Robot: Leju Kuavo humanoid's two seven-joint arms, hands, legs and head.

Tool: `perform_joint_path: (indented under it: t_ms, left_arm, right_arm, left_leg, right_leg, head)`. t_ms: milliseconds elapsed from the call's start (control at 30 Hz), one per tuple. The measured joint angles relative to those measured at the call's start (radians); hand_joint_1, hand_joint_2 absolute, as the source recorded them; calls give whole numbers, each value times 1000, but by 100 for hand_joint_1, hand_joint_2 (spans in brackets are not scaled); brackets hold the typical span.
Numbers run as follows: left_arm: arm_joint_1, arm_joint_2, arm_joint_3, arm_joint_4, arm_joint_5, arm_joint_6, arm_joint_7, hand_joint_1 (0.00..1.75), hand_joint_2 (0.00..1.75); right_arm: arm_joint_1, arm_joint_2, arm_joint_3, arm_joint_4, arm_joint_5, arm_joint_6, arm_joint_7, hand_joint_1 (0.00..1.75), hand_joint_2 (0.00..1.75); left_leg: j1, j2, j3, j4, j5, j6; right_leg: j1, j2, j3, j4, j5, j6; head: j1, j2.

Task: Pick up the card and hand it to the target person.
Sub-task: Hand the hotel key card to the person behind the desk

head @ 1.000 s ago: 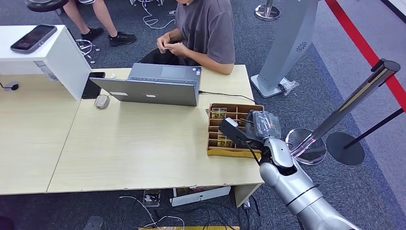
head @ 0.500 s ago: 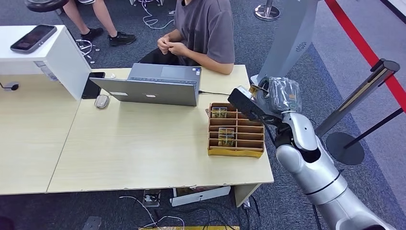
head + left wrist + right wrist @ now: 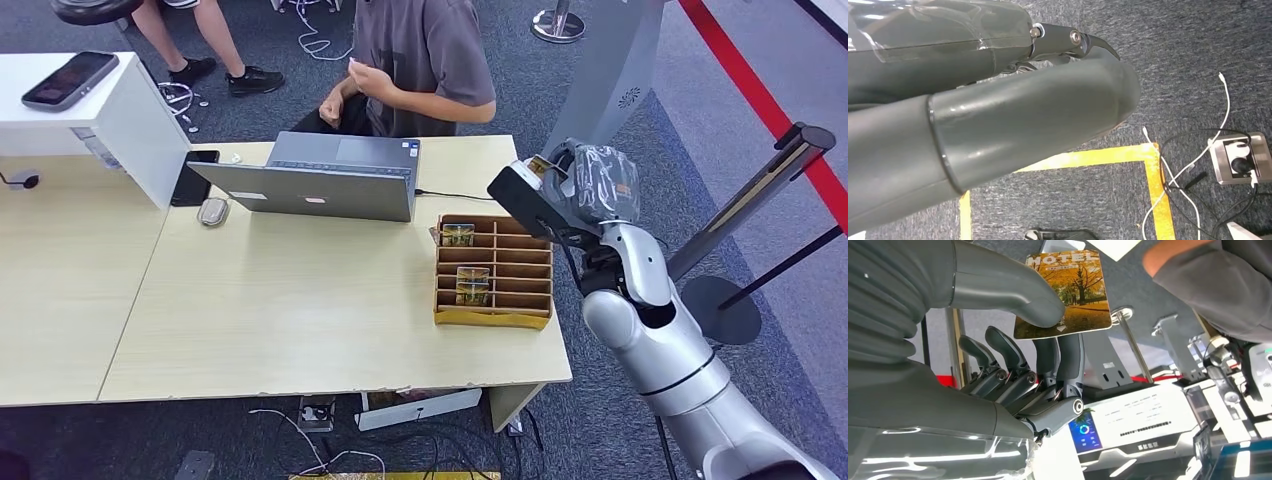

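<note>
My right hand (image 3: 590, 190) is raised above the table's far right corner and pinches a hotel card. The card (image 3: 1068, 292), printed with an autumn tree, sits between the thumb and fingers (image 3: 1048, 352) in the right wrist view; in the head view only its edge (image 3: 541, 163) peeks out. The person in a grey shirt (image 3: 425, 60) sits behind the laptop, one hand (image 3: 365, 75) lifted near the chest. A grey sleeve (image 3: 1218, 285) shows beyond the card. My left hand (image 3: 998, 90) hangs over the carpet with nothing in it, fingers curled.
A brown divided card box (image 3: 492, 272) with three more cards stands on the table's right side. A laptop (image 3: 320, 180), mouse and phone lie farther left. A stanchion (image 3: 740, 215) and a grey kiosk (image 3: 600, 90) stand to my right.
My right hand rose from the card box with the card and moved up toward the far right table corner. The person lifted one hand.
</note>
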Motion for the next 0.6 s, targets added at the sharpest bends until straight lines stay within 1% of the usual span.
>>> perform_joint_path:
  t_ms: [133, 333, 600]
  left_arm:
    - [-3, -3, 0, 0, -13, -1, 2, 0, 0]
    - [-15, -8, -1, 0, -32, -1, 19, 0, 0]
    - [-31, -15, -2, 0, -52, -1, 32, 0, 0]
  right_arm:
    - [-26, 27, 6, 102, 15, -91, -45, 158, 175]
    - [-66, 82, 14, 261, 56, -221, -96, 156, 175]
    - [-99, 150, 16, 402, 83, -382, -149, 151, 175]
  left_leg:
    - [0, 0, 0, 0, 0, 0]
    - [0, -1, 0, 0, 1, 0]
    - [0, 0, 0, 0, 1, 0]
  right_leg:
    - [0, 0, 0, 0, 0, 0]
    - [0, 0, 0, 0, 0, 0]
    - [0, 0, 0, 0, 0, 0]
  head:
    - [0, 0]
    - [0, 0]
    - [0, 0]
